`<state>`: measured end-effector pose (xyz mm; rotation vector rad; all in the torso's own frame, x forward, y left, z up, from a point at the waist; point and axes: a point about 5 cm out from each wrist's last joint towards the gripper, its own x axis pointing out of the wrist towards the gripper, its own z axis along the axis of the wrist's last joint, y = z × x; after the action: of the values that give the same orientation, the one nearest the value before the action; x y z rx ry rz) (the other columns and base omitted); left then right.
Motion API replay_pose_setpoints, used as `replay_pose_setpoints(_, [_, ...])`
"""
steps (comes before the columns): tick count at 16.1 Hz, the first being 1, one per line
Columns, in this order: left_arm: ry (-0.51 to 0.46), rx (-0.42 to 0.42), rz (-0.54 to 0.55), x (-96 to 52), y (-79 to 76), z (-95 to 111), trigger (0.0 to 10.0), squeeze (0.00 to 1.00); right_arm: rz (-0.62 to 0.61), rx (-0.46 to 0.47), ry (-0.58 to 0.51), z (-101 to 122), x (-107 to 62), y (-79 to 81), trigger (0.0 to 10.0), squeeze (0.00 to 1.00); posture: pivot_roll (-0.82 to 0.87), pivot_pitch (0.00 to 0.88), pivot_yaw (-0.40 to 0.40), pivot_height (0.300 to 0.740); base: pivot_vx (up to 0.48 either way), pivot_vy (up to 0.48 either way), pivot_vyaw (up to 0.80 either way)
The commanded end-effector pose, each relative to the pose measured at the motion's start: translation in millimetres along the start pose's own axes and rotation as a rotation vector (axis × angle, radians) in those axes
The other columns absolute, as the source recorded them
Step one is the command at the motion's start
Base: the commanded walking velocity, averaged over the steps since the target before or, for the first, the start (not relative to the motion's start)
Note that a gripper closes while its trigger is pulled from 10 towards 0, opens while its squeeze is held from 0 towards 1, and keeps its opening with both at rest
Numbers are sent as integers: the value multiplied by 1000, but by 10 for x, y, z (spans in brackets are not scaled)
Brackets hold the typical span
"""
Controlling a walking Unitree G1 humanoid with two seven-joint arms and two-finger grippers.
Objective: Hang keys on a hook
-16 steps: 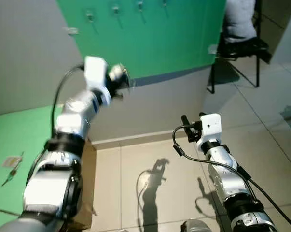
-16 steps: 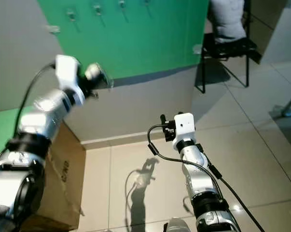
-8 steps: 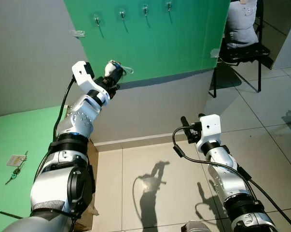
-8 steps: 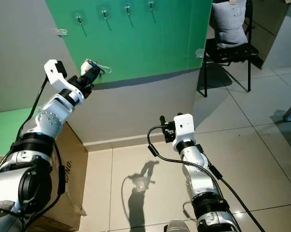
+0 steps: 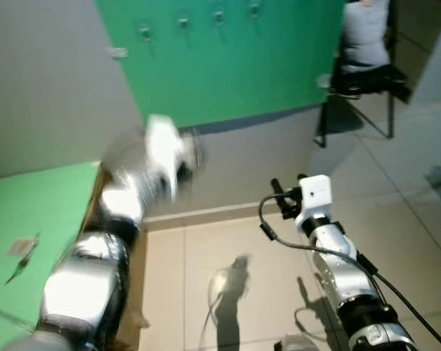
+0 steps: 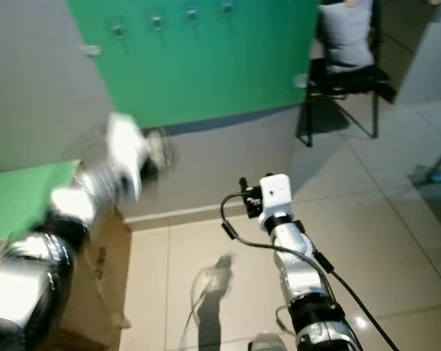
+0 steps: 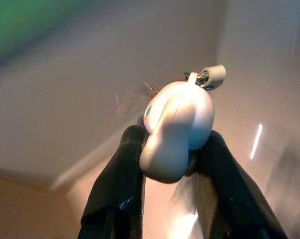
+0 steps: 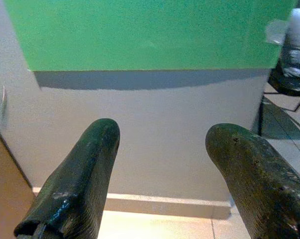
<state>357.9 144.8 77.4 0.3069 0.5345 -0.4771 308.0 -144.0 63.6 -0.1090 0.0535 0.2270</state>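
Several small hooks (image 5: 182,22) sit in a row near the top of the green wall panel (image 5: 235,66). My left arm is raised and blurred with motion; its gripper (image 5: 185,155) is below the panel's lower edge, in front of the grey wall. In the left wrist view that gripper (image 7: 172,149) is shut on a white key fob (image 7: 177,124) with a small ring and metal keys at its far end. My right gripper (image 5: 286,191) hovers high over the floor, and its fingers (image 8: 80,184) stand open with nothing between them.
A black chair (image 5: 363,73) with a grey bundle on it stands at the back right. A cardboard box (image 6: 96,270) sits by the wall at the left. A green surface (image 5: 37,212) at the far left bears another small set of keys (image 5: 19,252). Tiled floor lies ahead.
My left gripper with the keys has dropped from the panel's lower edge down in front of the grey wall and is now blurred. The right arm has barely moved.
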Motion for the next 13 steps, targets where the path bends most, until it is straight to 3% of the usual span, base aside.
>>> replay_pose_setpoints(1, [76, 176, 3, -23, 31, -124, 0, 0, 12, 1, 25, -44, -15, 45, 10000, 0, -263, 17, 166, 740, 0, 0, 0])
replay_pose_setpoints(7, [-69, 214, 67, -87, 199, 217, 0, 0, 81, -19, 62, -49, 5, 121, 10000, 0, -262, 11, 163, 740, 0, 0, 0])
replay_pose_setpoints(8, [-132, 207, 41, -129, 230, 379, 0, 0, 139, -35, 86, -45, 29, 192, 10000, 0, -260, 7, 162, 740, 0, 0, 0])
replay_pose_setpoints(10, [-220, 155, 6, -194, 272, 588, 0, 0, 191, -34, 74, 55, 93, 243, 10000, 0, -258, 0, 165, 740, 0, 0, 0])
replay_pose_setpoints(13, [-361, 28, -54, -276, 279, 820, 0, 0, 231, -42, 11, 346, 231, 166, 10000, 0, -256, 0, 167, 740, 0, 0, 0])
